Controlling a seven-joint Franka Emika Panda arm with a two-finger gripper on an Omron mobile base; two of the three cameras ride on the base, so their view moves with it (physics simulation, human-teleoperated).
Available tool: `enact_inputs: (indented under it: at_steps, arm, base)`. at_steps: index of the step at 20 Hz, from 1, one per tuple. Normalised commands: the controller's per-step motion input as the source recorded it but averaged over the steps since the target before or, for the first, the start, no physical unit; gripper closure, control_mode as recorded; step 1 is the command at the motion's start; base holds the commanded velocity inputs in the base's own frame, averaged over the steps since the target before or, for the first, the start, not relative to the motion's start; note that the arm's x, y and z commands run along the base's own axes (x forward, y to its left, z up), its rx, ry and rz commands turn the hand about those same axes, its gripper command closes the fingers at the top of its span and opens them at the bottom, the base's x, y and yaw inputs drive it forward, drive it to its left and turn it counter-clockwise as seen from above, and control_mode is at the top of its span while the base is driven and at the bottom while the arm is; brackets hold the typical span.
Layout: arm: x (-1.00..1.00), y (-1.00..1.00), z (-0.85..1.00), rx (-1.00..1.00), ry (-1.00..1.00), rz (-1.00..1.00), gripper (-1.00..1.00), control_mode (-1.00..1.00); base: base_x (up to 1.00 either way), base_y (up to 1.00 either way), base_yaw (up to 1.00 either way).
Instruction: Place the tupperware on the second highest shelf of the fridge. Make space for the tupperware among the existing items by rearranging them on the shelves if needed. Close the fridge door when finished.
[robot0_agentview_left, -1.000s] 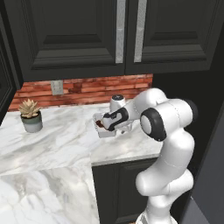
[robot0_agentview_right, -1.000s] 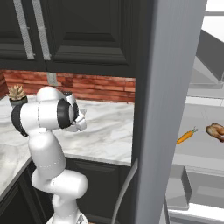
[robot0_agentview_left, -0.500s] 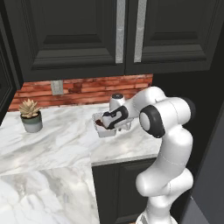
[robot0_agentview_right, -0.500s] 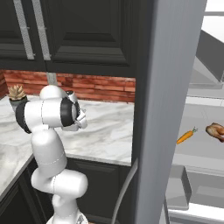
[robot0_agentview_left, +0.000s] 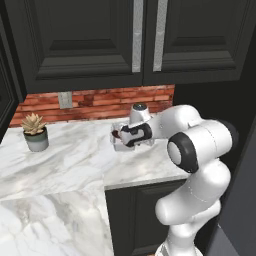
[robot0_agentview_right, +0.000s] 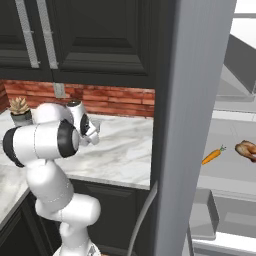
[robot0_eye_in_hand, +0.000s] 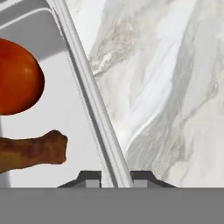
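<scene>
On the marble counter (robot0_agentview_left: 75, 165), beneath the dark upper cabinets (robot0_agentview_left: 100, 40) and just in front of the red brick backsplash (robot0_agentview_left: 100, 102), sits the tupperware (robot0_agentview_left: 120, 140) — a small clear tub with a white rim. The gripper (robot0_agentview_left: 126, 139) is down at it, the white arm reaching in from the lower right of the left base view. Through the hand view the two dark fingertips (robot0_eye_in_hand: 91, 178) stand close together on either side of the tub's white rim (robot0_eye_in_hand: 94, 109), pinched shut on that wall. Inside the tub lie a round red-orange piece of food (robot0_eye_in_hand: 17, 78) and a brown strip (robot0_eye_in_hand: 33, 151); beyond the rim the veined marble runs on.

A small potted succulent (robot0_agentview_left: 34, 131) stands well apart on the counter's left side, near the backsplash. A grey outlet plate (robot0_agentview_left: 65, 99) is set in the bricks.

From the right base view, the fridge (robot0_agentview_right: 190, 130) rises with its grey door edge-on. Past it, on a pale shelf (robot0_agentview_right: 225, 172) in the white interior, an orange carrot (robot0_agentview_right: 212, 155) lies near a brown meat piece (robot0_agentview_right: 246, 149) — the two apart, not touching.
</scene>
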Motion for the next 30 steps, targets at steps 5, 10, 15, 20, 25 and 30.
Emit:
enact_inputs:
  at_steps: [5,10,15,20,25,30]
  arm:
    - [-0.83,-0.21,0.63,0.02,-0.19,0.05,1.00,-1.00]
    - [-0.95,-0.28,0.86,0.00,-0.02,0.03,1.00,-1.00]
    - [-0.95,-0.36,0.94,-0.01,0.00,0.01,1.00,-1.00]
    - [-0.96,-0.49,0.70,-0.01,0.00,0.00,1.00,-1.00]
    - [-0.77,-0.24,0.62,0.00,0.00,0.02,1.00,-1.00]
    - [-0.39,0.00,0.53,0.00,0.00,0.06,1.00,-1.00]
  base:
    - [0.00,0.00,0.00]
    - [0.00,0.00,0.00]
    - [0.00,0.00,0.00]
    - [0.00,0.00,0.00]
    - [0.00,0.00,0.00]
    - [0.00,0.00,0.00]
